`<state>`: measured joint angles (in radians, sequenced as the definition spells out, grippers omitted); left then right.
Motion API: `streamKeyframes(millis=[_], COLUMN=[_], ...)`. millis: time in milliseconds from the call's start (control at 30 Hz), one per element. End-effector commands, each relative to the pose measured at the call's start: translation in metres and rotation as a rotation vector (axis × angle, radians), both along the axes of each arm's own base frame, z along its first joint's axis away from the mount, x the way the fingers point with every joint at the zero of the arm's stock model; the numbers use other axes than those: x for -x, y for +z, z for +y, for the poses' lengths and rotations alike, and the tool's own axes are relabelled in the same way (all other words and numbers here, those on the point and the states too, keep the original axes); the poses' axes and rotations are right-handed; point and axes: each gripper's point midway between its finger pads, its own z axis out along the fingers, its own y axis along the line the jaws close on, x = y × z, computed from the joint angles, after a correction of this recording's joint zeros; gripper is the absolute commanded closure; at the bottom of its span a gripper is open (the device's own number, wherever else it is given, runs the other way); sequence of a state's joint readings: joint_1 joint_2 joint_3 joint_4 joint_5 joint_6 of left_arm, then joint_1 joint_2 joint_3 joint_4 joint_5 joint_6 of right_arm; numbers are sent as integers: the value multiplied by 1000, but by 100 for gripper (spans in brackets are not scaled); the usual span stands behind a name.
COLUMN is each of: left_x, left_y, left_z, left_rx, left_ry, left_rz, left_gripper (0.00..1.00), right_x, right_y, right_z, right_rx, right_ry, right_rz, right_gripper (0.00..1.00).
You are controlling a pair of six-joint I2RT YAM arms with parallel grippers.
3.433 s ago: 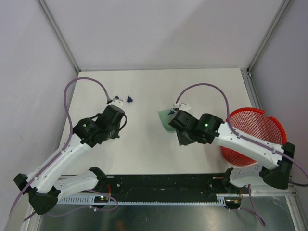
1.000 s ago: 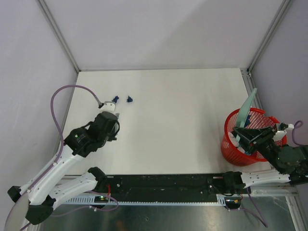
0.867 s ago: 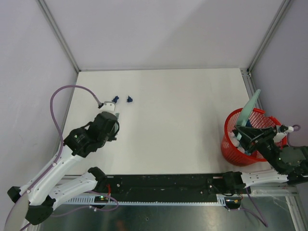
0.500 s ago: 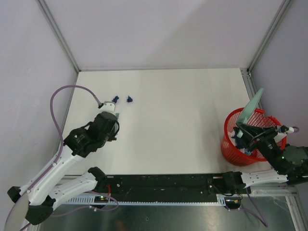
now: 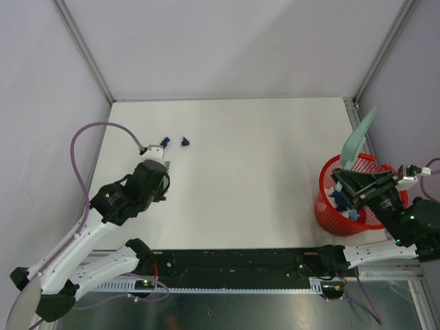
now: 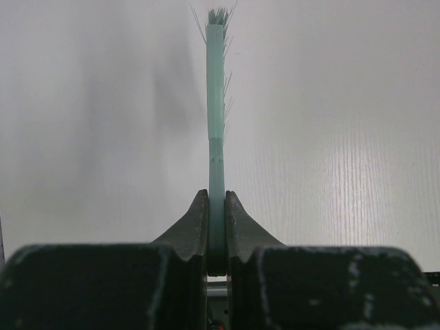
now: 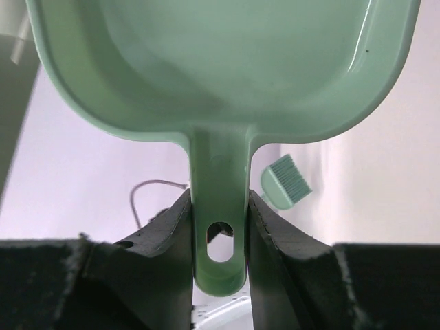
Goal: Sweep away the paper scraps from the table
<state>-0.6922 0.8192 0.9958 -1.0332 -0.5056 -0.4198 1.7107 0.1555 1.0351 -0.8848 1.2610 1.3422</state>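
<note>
The left gripper (image 6: 216,206) clamped the brush (image 6: 216,103) (seen edge-on) over the table (image 5: 261,165). The right gripper (image 7: 218,201) pinched the dustpan (image 7: 220,62) handle, with the pan upright above the basket (image 5: 323,203). Scraps (image 5: 165,142) lay at the table's far left, near the left gripper.

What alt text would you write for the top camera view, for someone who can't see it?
The right claw holds a pale green dustpan tipped up over a red mesh basket at the right edge of the white table, with blue bits inside the basket. On the left, the left claw grips a brush near a few blue paper scraps.
</note>
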Motion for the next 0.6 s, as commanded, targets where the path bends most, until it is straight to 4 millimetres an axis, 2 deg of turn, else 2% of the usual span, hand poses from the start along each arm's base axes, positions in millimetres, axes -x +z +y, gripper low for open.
streamKeyframes(millis=[0,167,367,500,567], left_x=[-10,-20,-43,-63,-74], left_y=[9,14,27,40,47], left_z=[1,-3,-6,-6,-6], left_rx=[9,-8,-53,-71,-78], left_ry=[42,59,85,105,107], left_rz=[-43,-36,-27,-25,-22], left_gripper=[100,100,100,100,100], right_x=[-1,1,-1,-9,-14], right_y=[8,1,-9,-27,-43], right_z=[24,54,101,129,141], right_rx=[195,408,738,943,1014], right_ry=[-47,-60,-23,43,107], right_rz=[-57,-91,-93,-50,0], right_gripper=[100,100,100,100,100])
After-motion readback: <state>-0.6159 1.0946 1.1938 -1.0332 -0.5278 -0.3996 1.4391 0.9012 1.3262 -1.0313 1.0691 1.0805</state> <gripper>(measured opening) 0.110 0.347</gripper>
